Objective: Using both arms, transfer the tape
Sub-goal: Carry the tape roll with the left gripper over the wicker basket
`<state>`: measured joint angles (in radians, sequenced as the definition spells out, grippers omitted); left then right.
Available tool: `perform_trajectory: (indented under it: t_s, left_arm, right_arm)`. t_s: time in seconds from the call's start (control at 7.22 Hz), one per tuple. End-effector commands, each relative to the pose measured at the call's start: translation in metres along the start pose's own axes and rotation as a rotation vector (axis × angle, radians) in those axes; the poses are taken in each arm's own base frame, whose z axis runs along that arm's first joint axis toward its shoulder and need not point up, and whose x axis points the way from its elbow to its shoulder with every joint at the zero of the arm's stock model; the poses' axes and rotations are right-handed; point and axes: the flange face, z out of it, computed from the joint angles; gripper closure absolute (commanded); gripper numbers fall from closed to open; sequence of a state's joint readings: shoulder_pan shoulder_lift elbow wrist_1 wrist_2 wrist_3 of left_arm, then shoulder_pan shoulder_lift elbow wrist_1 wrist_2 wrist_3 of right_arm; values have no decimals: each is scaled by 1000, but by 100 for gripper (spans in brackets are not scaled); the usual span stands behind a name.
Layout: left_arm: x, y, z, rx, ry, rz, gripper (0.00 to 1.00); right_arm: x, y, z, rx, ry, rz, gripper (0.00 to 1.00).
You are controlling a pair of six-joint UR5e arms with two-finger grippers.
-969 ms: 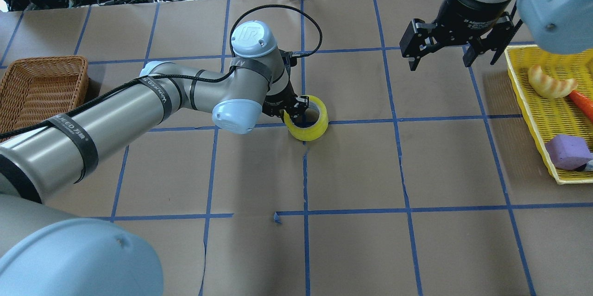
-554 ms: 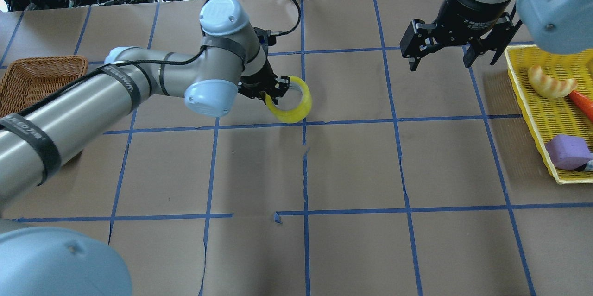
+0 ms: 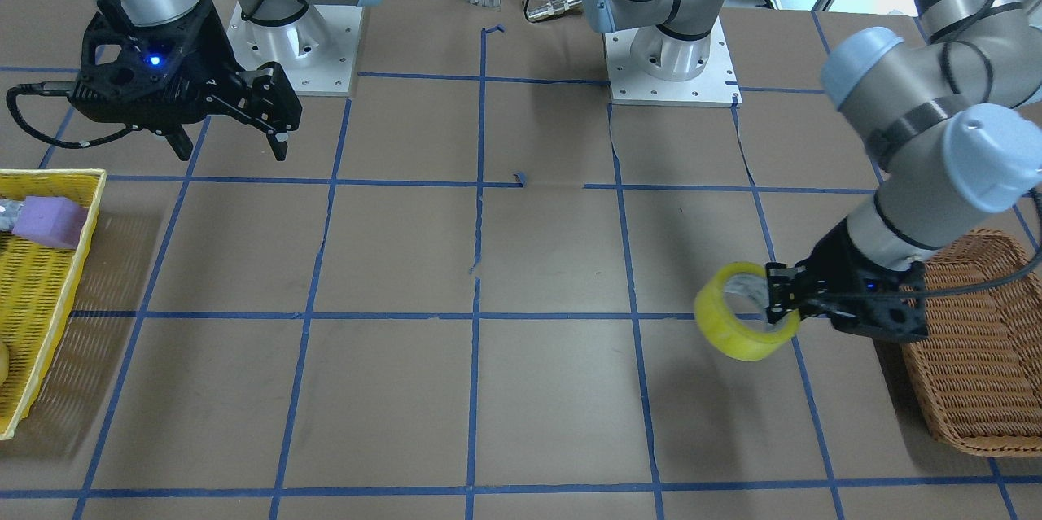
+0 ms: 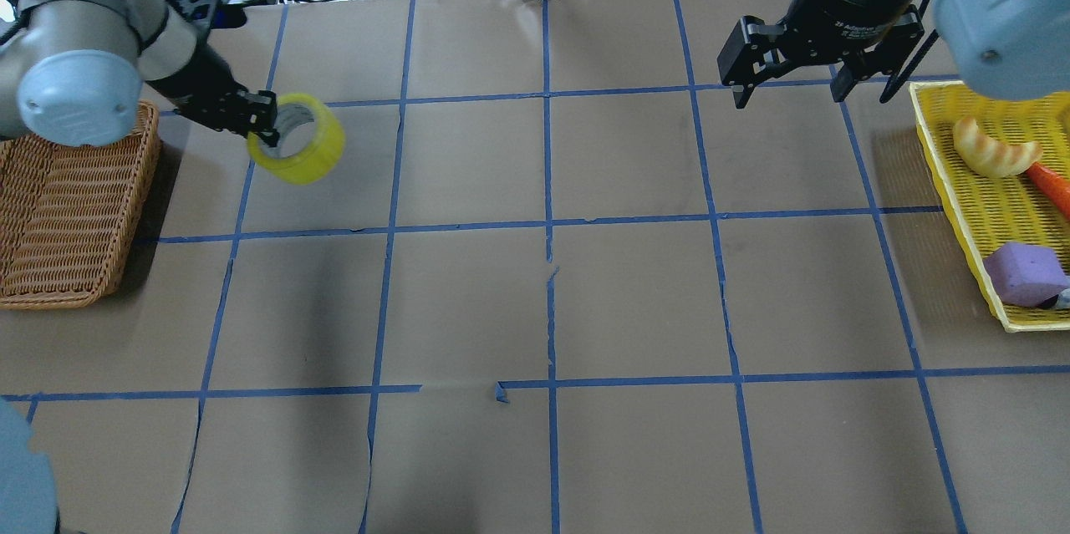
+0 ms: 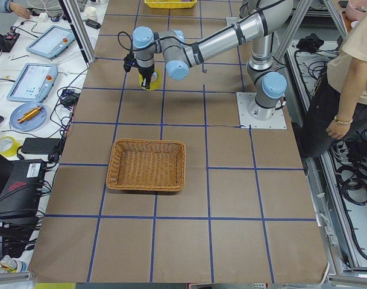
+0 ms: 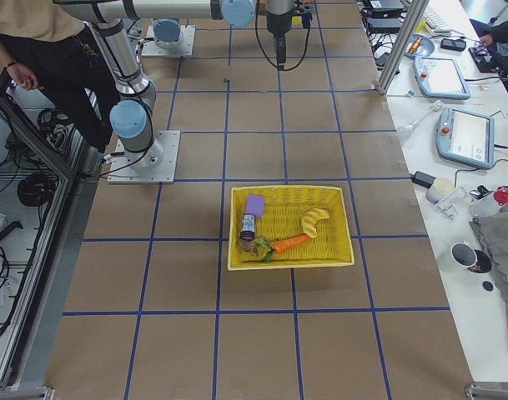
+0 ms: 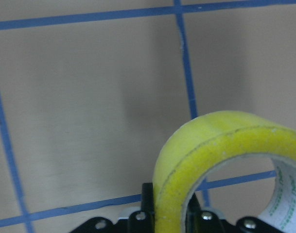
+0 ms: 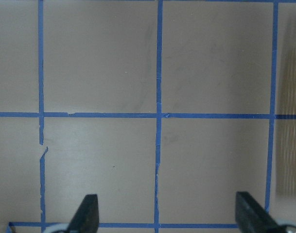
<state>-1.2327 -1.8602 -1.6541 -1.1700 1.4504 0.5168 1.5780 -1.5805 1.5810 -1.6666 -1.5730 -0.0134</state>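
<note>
My left gripper (image 4: 266,126) is shut on the wall of the yellow tape (image 4: 303,143) and holds it in the air, just right of the wicker basket (image 4: 71,208). The tape also shows in the front view (image 3: 737,321), held by the left gripper (image 3: 777,304), and fills the lower right of the left wrist view (image 7: 225,170). In the left side view the tape (image 5: 150,82) hangs below the near arm's wrist. My right gripper (image 4: 790,87) is open and empty, high above the table at the far right; its fingertips (image 8: 87,213) show wide apart in the right wrist view.
A brown wicker basket (image 3: 973,357) stands at the table's left end. A yellow tray (image 4: 945,150) at the right end holds a purple sponge block (image 4: 1024,273), a croissant and a carrot. Blue tape lines grid the brown table. A person (image 5: 352,78) stands by the robot's base.
My left arm has lifted the tape off the table's middle and carried it left and further away, to beside the wicker basket. The right gripper has hardly moved.
</note>
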Motion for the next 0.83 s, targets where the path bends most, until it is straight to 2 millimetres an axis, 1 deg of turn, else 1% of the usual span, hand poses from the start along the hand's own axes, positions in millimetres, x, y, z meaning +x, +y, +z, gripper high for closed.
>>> perform_trajectory:
  t_s: [0.0,0.14,0.28,0.42,0.55,0.69]
  left_arm:
    - [-136,33,-22,1,-75,203,100]
    - [-171,26,-43,22,-122,238,100]
    - [-200,25,-41,12,-138,280,100]
    - [-257,44,-30,5,-135,280,100]
    - [-295,43,-12,31,-180,330,100]
    - [-314,37,3,39,-199,355,100]
  right_arm:
    - [1,3,1,-5,11,-1,0]
    - [1,3,4,-11,14,-4,0]
    - [1,3,3,-10,13,-4,0]
    - [2,3,7,-29,17,-3,0]
    - [2,3,7,-30,19,-3,0]
    - [2,4,6,-25,17,-3,0]
